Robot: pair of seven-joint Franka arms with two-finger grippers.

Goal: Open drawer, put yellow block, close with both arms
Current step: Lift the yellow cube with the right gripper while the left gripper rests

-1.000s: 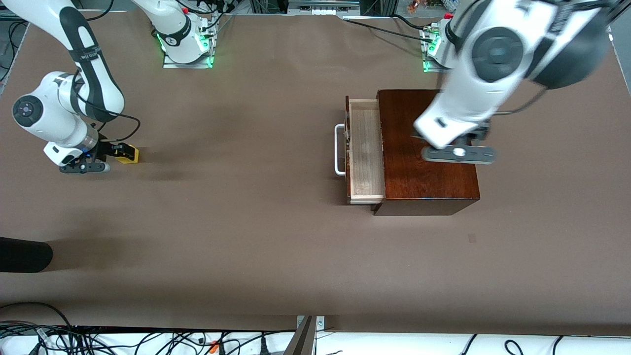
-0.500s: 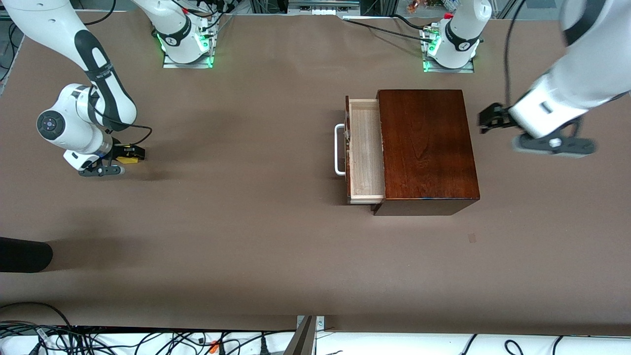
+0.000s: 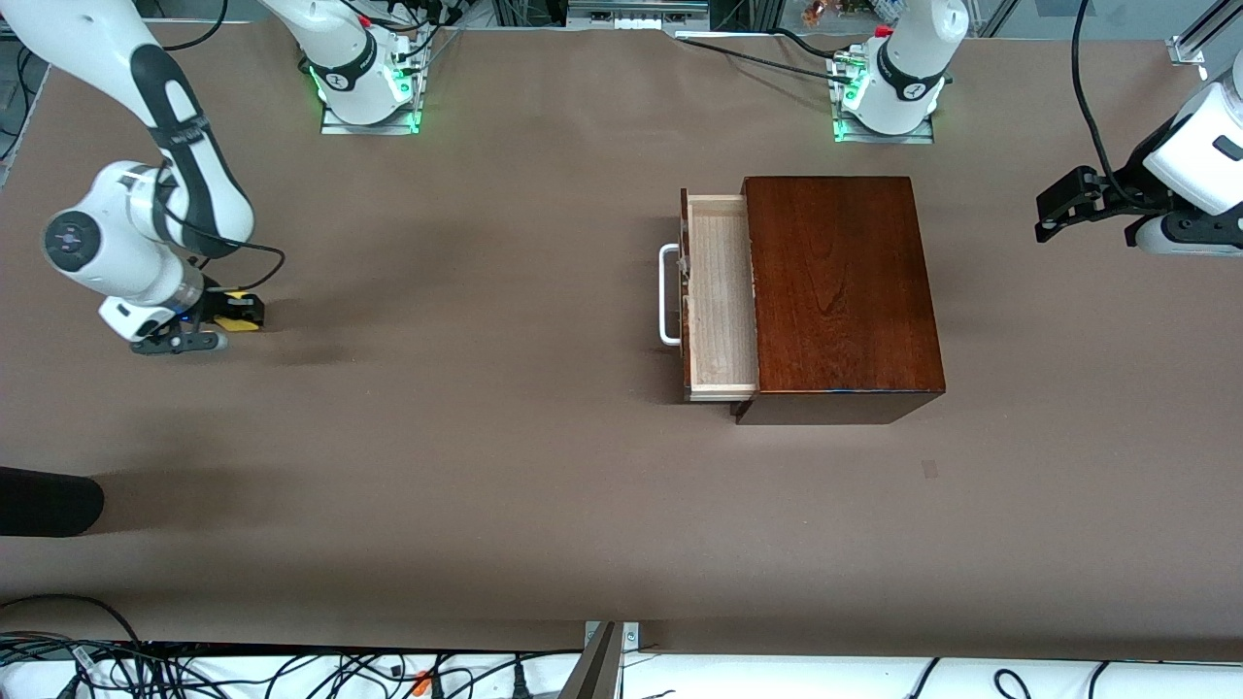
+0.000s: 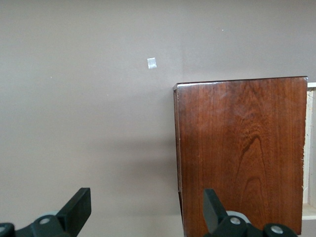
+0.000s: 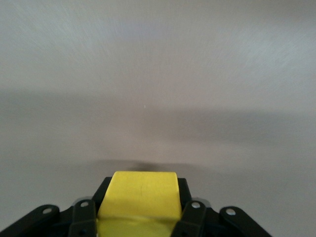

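Right gripper [image 3: 228, 318]: I see it low at the right arm's end of the table, its fingers [image 5: 84, 217] pinching the yellow block [image 3: 240, 316] from both sides.
Yellow block: clamped in that grip, well apart from the wooden box [image 3: 840, 291]; from my right wrist view only its top face [image 5: 140, 200] shows, with bare table [image 5: 158, 74] ahead of it.
Drawer [image 3: 721, 291]: pulled partway out of the box toward the right arm's end, pale wood lining showing, nothing in it that I can see.
Handle [image 3: 667, 294]: white, U-shaped, on the drawer front.
Left gripper [image 3: 1068, 204]: up over the table at the left arm's end, clear of the box; my left wrist view shows its fingers [image 4: 79, 210] spread wide with nothing between them.
Tape mark [image 3: 930, 469]: a small pale square on the table, nearer the front camera than the box.
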